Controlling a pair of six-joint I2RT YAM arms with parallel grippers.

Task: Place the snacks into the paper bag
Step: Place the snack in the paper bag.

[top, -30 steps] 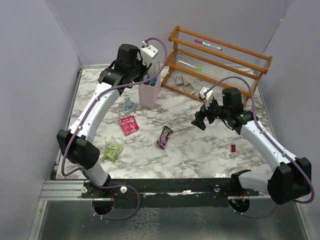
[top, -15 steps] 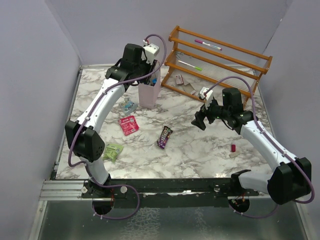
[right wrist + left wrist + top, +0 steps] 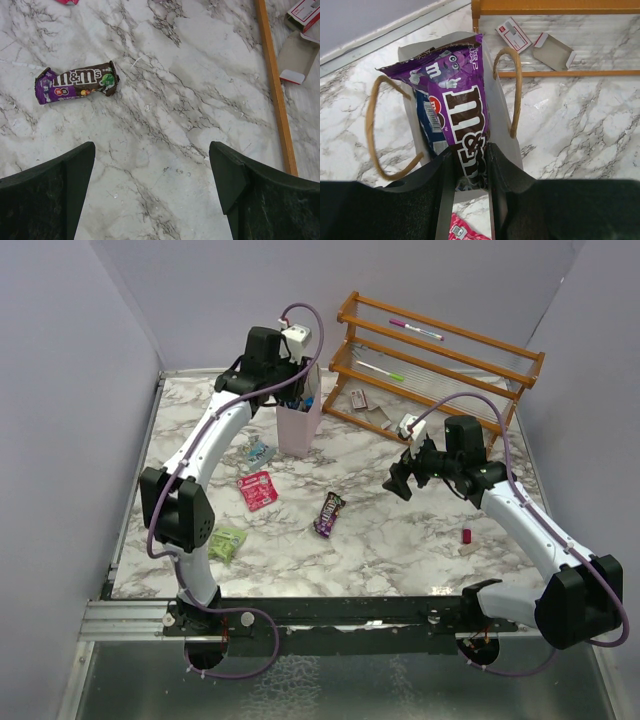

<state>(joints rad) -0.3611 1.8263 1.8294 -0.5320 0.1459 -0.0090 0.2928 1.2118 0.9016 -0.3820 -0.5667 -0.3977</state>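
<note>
Overhead first: left end effector (image 3: 297, 392) sits right over the mouth of the paper bag (image 3: 298, 430), which stands on the surface (image 3: 400, 540) near the rack (image 3: 440, 360). Red packet (image 3: 257, 490), green packet (image 3: 227, 543) and brown M&M's bar (image 3: 329, 513) lie loose outside the bag. Right end effector (image 3: 403, 480) hovers apart from them.

Left wrist: fingers clamped on a purple M&M's packet (image 3: 465, 100), seemingly partly in the bag beside a blue packet (image 3: 431, 117). Step looks like the drop-in; next, release and lift clear of the cord handles (image 3: 512, 90).

Right wrist: fingers spread wide, holding nothing. Brown bar lies ahead, likely the next pick.
</note>
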